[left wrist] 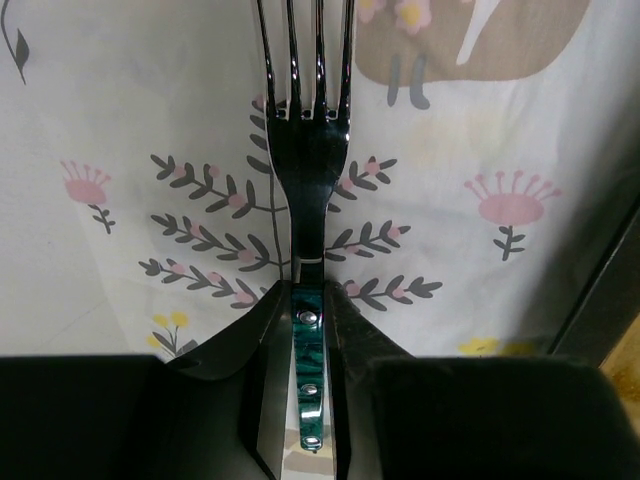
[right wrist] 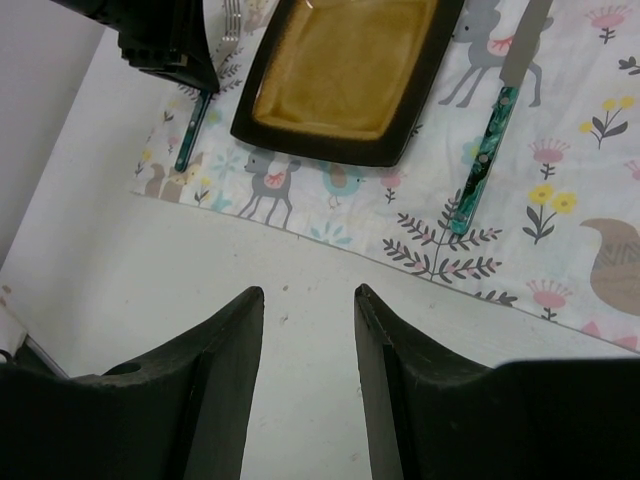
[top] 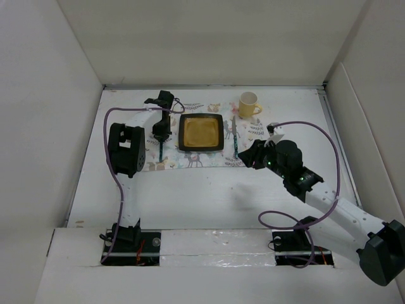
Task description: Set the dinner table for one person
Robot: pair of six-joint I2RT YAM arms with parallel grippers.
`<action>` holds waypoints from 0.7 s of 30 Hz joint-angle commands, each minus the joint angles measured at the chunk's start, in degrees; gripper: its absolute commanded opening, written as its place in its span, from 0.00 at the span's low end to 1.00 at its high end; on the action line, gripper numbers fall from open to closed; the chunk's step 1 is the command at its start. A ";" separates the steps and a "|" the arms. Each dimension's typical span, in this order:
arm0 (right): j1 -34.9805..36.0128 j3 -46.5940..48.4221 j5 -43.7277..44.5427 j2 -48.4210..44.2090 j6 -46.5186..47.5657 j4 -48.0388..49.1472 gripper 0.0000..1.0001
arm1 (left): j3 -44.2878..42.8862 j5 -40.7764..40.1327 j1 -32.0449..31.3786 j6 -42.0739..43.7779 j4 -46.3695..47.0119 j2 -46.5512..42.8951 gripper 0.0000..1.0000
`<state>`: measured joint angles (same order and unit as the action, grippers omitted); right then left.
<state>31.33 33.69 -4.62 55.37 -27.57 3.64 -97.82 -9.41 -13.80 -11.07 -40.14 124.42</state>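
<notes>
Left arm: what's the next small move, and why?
Probably open the left gripper and lift clear: it is shut on the fork handle, and the fork looks laid on the placemat left of the plate, opposite the knife.

The left arm (top: 130, 196) and right arm (top: 345, 212) are white tubes with chunky black joints. A looping purple cable (top: 106, 130) trails each; fingers (right wrist: 230, 340) are matte black.

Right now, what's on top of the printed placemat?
A plate, a knife right of it, a yellow mug, and a fork gripped by the left end effector. The placemat print beneath the plate is hidden.
</notes>
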 commanded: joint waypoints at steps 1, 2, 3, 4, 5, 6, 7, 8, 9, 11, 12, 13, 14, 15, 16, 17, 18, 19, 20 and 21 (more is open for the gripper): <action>0.57 1.73 0.40 -0.36 1.38 2.34 0.47 | 1.49 1.06 0.00 -1.06 0.50 -2.43 0.13; 0.57 1.64 1.54 -0.36 1.47 2.42 0.48 | 1.32 0.97 0.00 -1.23 0.33 -2.78 0.22; 0.57 1.55 2.07 -0.18 1.47 2.51 0.47 | 1.14 0.62 0.00 -1.58 0.15 -3.22 0.34; 0.57 1.64 1.20 0.34 1.56 2.77 0.48 | 1.14 -0.16 0.00 -1.76 0.41 -4.87 0.53; 0.57 1.81 0.32 0.44 1.56 2.86 0.48 | 1.32 -0.08 0.00 -1.94 0.41 -6.02 0.68; 0.57 1.90 -0.21 0.61 1.73 2.78 0.49 | 1.75 0.00 0.00 -1.94 1.46 -7.25 0.82; 1.09 1.90 -0.04 0.79 1.82 2.69 0.49 | 1.58 -0.26 0.00 -2.29 1.56 -8.31 0.99; 1.10 1.90 0.66 1.14 1.82 2.95 0.49 | 1.15 -0.69 0.00 -2.55 1.30 -10.14 0.99; 1.10 1.90 0.67 1.40 1.82 2.95 0.49 | 0.62 -1.31 0.00 -2.73 0.94 -11.38 0.99; 1.10 1.99 -0.20 2.01 1.82 2.95 0.50 | 0.52 -2.37 0.00 -3.60 1.73 -15.93 0.99; 1.10 2.25 0.22 1.93 1.99 2.78 0.50 | 0.79 -2.72 0.00 -4.04 3.21 -17.88 0.99; 1.10 2.25 0.92 2.02 2.00 2.78 0.50 | 1.83 -3.50 0.00 -4.57 4.36 -20.07 0.99; 1.62 2.25 2.24 1.84 2.26 2.34 0.50 | 2.89 -3.77 0.00 -5.36 5.24 -24.88 0.99; 1.63 2.25 2.34 1.67 2.35 2.34 0.50 | 3.77 -4.04 0.00 -5.63 7.77 -27.45 0.99; 2.15 2.25 2.34 1.49 2.35 2.51 0.50 | 6.04 -4.56 0.00 -5.89 8.93 -29.91 0.99; 2.15 2.25 2.60 1.32 2.52 2.60 0.50 | 7.37 -4.65 0.00 -6.07 9.81 -35.25 0.99; 3.11 2.25 3.04 0.62 2.70 2.69 0.50 | 8.77 -4.57 -0.61 -6.07 12.17 -37.82 0.99; 3.64 2.25 3.74 0.09 2.87 2.78 0.50 | 12.18 -3.17 -0.61 -6.07 13.41 -40.63 0.99; 4.61 2.25 4.27 -0.52 3.22 2.52 0.50 | 13.87 -2.72 -0.61 -6.59 14.29 -45.71 0.99; 4.62 2.52 4.27 -1.92 3.49 2.25 0.50 | 15.54 -1.85 -0.61 -7.29 16.39 -48.28 0.99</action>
<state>34.52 33.71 -2.35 56.55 -25.98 3.44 -86.32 -11.84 -14.04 -16.27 -28.84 83.99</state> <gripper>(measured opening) 0.500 0.987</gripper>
